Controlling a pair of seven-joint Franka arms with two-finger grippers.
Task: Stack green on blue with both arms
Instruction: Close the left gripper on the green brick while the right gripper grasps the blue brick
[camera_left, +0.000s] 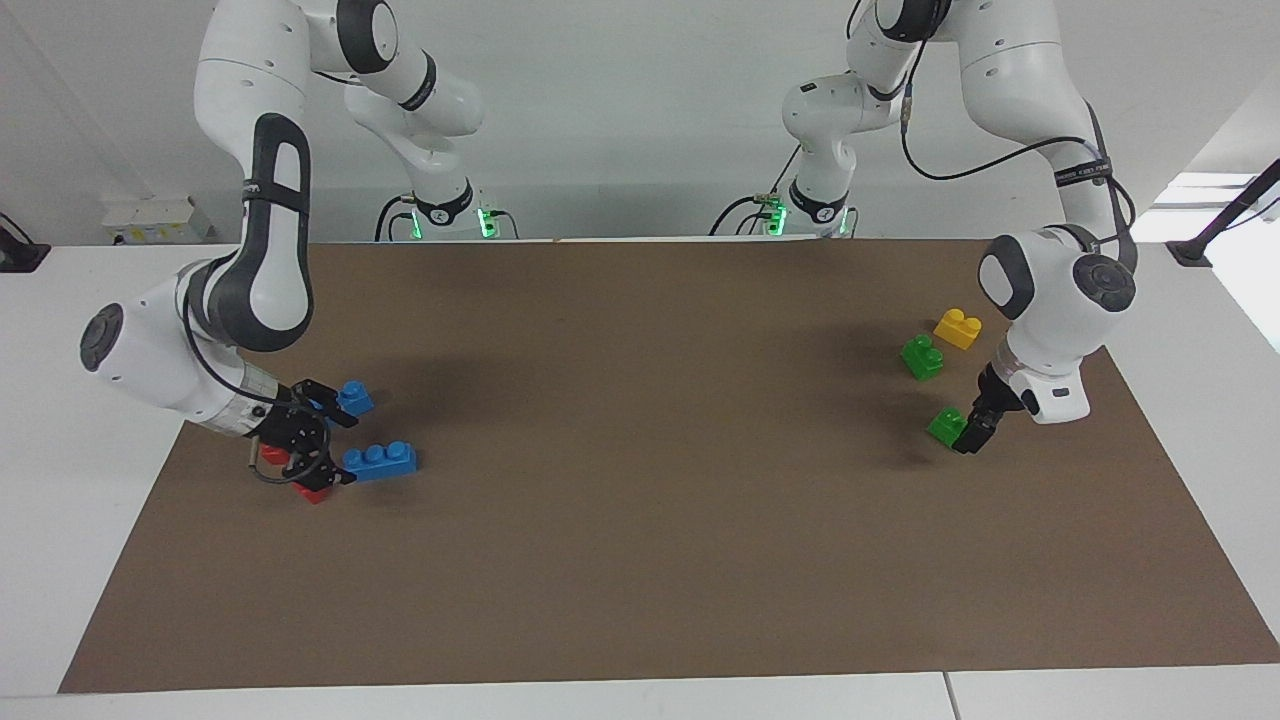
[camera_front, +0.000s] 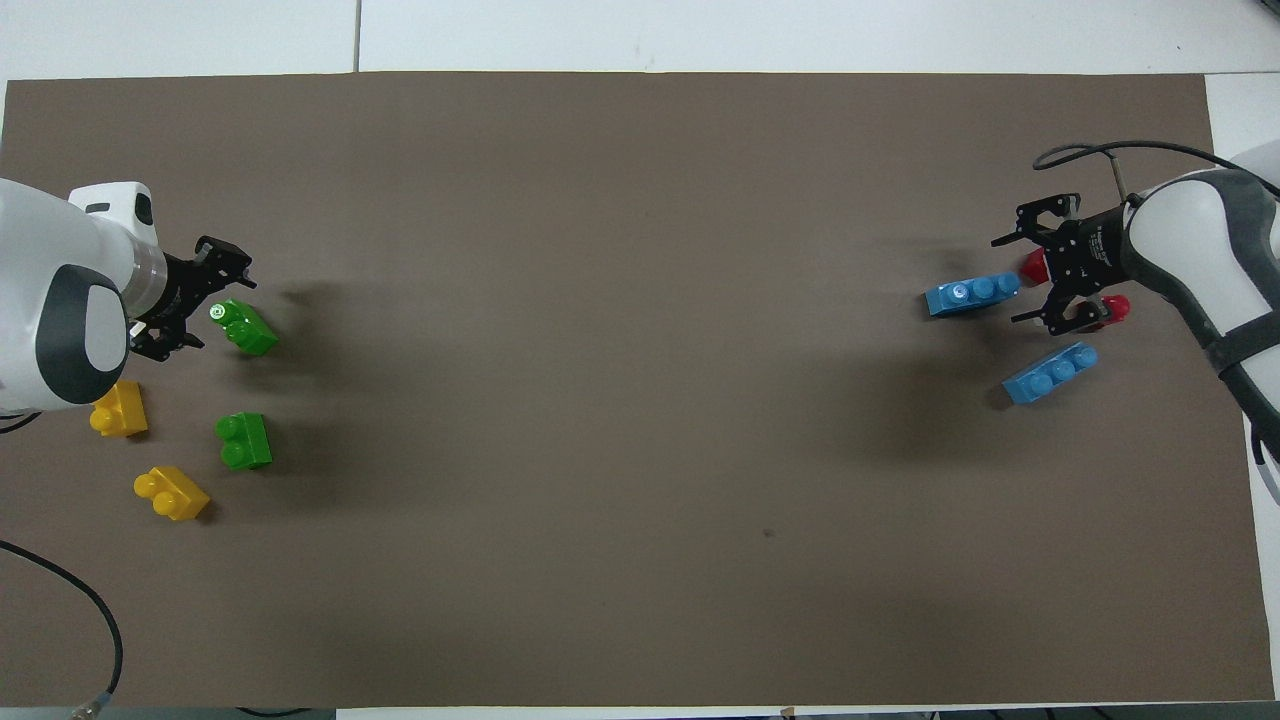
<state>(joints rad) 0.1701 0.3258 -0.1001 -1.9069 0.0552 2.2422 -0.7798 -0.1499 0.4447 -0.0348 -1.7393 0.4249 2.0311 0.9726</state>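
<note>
A: Where do we stand with the green brick (camera_front: 245, 328)?

B: It sits on the brown mat (camera_left: 640, 560) at the left arm's end, farther from us than its twin (camera_front: 243, 441) and the two yellow bricks (camera_front: 118, 409). Our left gripper (camera_front: 205, 300) is low at its end, jaws wide, nothing held; we judge it is lining up to straddle the brick.

A: How does the brick lie?

B: Studs up, long axis slanted, one end toward the gripper and the other angled toward our side and the table's middle.

A: And the blue brick (camera_front: 972, 294)?

B: At the right arm's end, lying nearly along the table's length, studs up. Our right gripper (camera_front: 1020, 278) is spread wide at its outer end, over the red bricks (camera_front: 1108, 310), empty. A second blue brick (camera_front: 1050, 372) lies nearer us, slanted.
</note>
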